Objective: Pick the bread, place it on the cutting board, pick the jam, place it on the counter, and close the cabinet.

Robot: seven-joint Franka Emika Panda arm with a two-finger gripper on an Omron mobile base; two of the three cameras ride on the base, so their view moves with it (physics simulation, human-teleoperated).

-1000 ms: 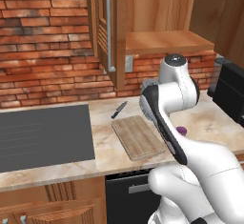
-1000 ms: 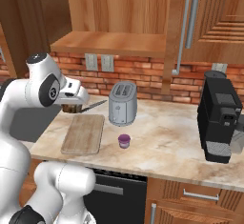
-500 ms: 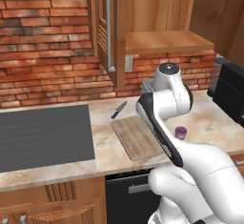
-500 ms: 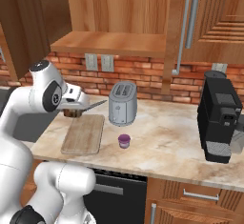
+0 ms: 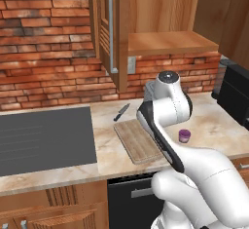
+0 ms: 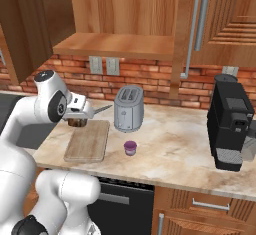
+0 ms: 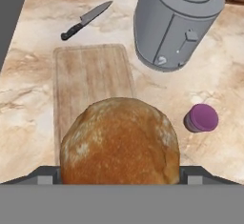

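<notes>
Claw (image 6: 76, 122) pinching the bread (image 7: 120, 142), held above the near end of the cutting board (image 7: 90, 82); best lowered straight onto bare wood, clear of toaster (image 7: 177, 20) and jam (image 7: 202, 117), before release.

The white arm rises from the base, bends at the elbow and reaches toward 12 o'clock, wrist angled downward. Its gripper (image 6: 76, 122) is clamped on the bread (image 7: 120, 142).

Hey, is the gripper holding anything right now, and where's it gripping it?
Yes, the bread, above the cutting board. It fills the space between the fingers in the hand view, so the gripper seems to pinch it by its two opposite sides; the contact points are hidden.
</notes>
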